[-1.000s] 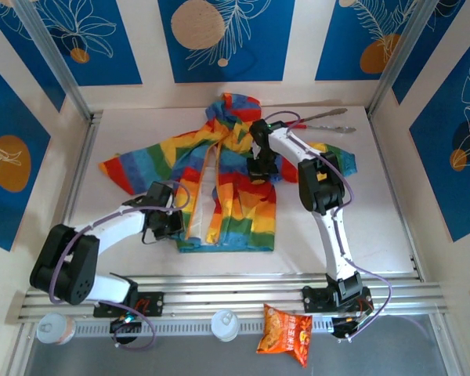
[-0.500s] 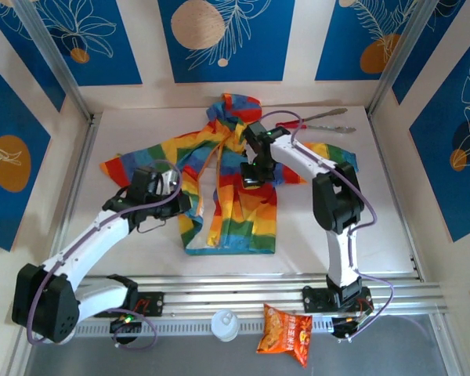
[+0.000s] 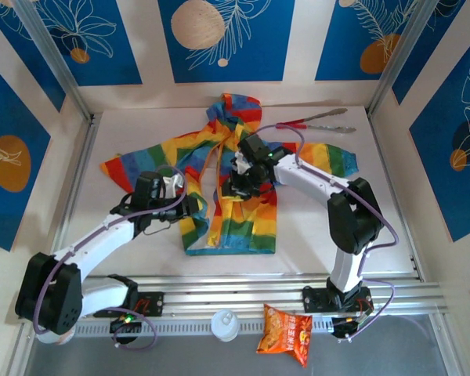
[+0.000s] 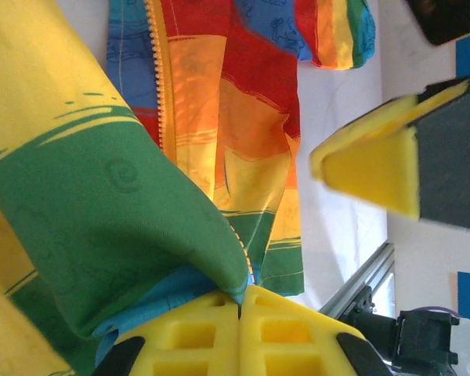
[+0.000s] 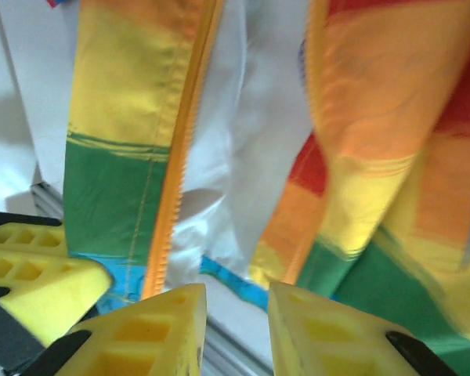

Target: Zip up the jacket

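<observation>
Although the jacket (image 3: 251, 215) lies where it did, spread open across the middle of the white worktop (image 3: 376, 211) with its hood toward the top of the frame, both arms have shifted over the last second. Seen from above, the left hand (image 3: 189, 207) has left the lower left corner of the hem, swung up and then in toward the centre, and the left front panel is now bunched and drawn rightward with it. The right hand (image 3: 236, 184) has slid from the right chest down and left to the gap between the panels, so the two hands now sit near each other. That reads as the two zipper edges being brought together, with the joining at the hem not yet begun. The left wrist view settles what the overhead view cannot: the left hand's pads are pressed together on the panel's edge, with green fabric and a line of zipper teeth (image 4: 158, 70) running into the pinch. The right wrist view, somewhat blurred, shows the right hand's pads apart and holding nothing. It is poised above white lining (image 5: 251, 117) between an orange zipper strip (image 5: 182, 157) and the other panel, with the left hand at the lower left of that frame.
</observation>
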Tool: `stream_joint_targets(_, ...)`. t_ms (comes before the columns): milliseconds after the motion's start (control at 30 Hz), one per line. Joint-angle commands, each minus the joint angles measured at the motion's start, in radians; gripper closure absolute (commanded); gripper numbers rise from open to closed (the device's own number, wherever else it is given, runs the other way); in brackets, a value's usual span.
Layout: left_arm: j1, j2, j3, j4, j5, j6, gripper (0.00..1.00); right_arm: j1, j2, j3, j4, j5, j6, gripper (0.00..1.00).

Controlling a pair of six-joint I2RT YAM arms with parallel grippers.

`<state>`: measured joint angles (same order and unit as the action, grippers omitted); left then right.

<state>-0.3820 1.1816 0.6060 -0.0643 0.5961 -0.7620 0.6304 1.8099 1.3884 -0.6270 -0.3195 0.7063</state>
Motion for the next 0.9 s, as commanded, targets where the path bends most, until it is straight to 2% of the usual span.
stream_joint_targets(0, -0.002, 0.012, -0.037, 0.099, 0.05, -0.05, 1.0, 0.018, -0.011, -0.051, 0.131, -0.108, 0.159, 0.71)
stream_joint_targets(333, -0.002, -0.013, -0.143, 0.233, 0.041, -0.178, 1.0, 0.023, 0.028, -0.163, 0.354, -0.205, 0.371, 0.61)
stream_joint_targets(533, -0.001, -0.036, -0.198, 0.351, 0.038, -0.273, 1.0, 0.037, 0.049, -0.187, 0.403, -0.217, 0.427, 0.61)
stream_joint_targets(700, 0.0, -0.035, -0.206, 0.413, 0.053, -0.319, 1.0, 0.044, 0.059, -0.224, 0.502, -0.245, 0.502, 0.6)
stream_joint_targets(867, 0.001, -0.023, -0.206, 0.451, 0.061, -0.34, 1.0, 0.064, 0.08, -0.199, 0.506, -0.266, 0.506, 0.6)
